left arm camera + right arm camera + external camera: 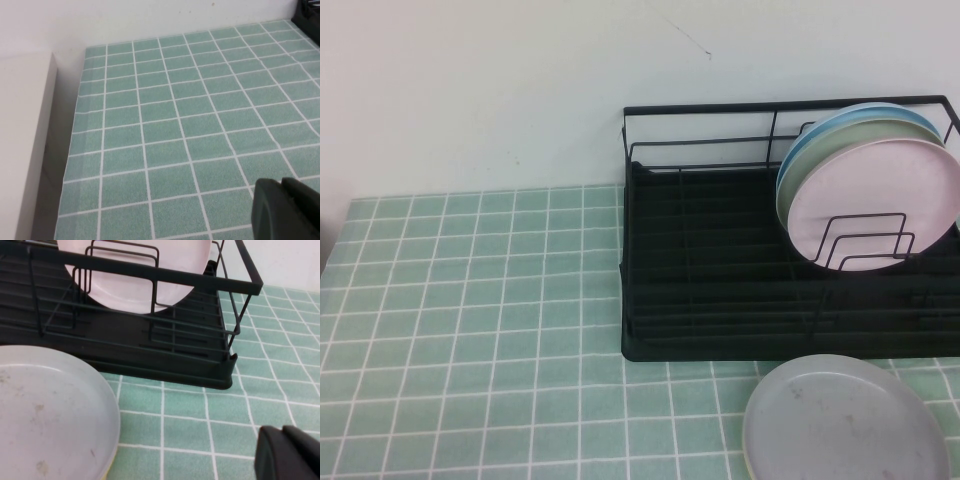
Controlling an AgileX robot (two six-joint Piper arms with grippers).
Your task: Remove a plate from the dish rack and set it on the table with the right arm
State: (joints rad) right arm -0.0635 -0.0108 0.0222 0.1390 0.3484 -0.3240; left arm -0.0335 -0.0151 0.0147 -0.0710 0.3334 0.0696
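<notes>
The pale grey plate (845, 420) lies flat on the mint-green tiled table (470, 300), just in front of the black wire dish rack (700, 350). A thin pale yellow edge shows under its near rim. In the right wrist view the plate (45, 415) lies beside the rack (165, 277). My right gripper (282, 432) is shut and empty, low over bare tiles (200, 415), apart from the plate. My left gripper (281, 181) is shut and empty over bare tiles (175, 125). Neither arm shows in the high view.
A pink plate (865, 200) stands on edge in the rack's right end behind a wire divider, with a green and a blue plate behind it. It also shows in the right wrist view (180, 255). A white wall runs behind the table.
</notes>
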